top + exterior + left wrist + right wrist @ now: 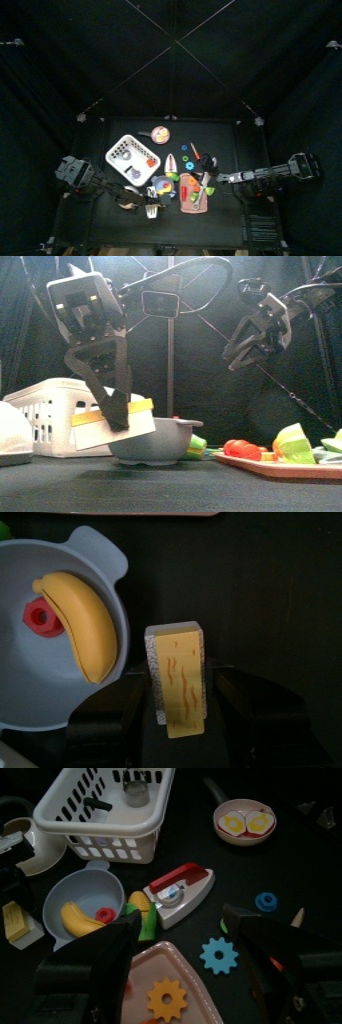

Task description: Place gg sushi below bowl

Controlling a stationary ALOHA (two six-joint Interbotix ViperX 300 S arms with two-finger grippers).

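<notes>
Left gripper (187,717) jaws pinch the egg sushi (181,677), both its ends in view; right gripper (187,958) jaws spread.

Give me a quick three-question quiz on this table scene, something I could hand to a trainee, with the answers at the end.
1. True or false: the left gripper has the egg sushi between its jaws.
2. Which of these lies inside the bowl? A: a banana. B: a fork. C: a blue gear.
3. Fill in: the jaws of the right gripper stand ____ (open or shut), with nothing between them.

Key: 1 true. 2 A. 3 open.
</notes>
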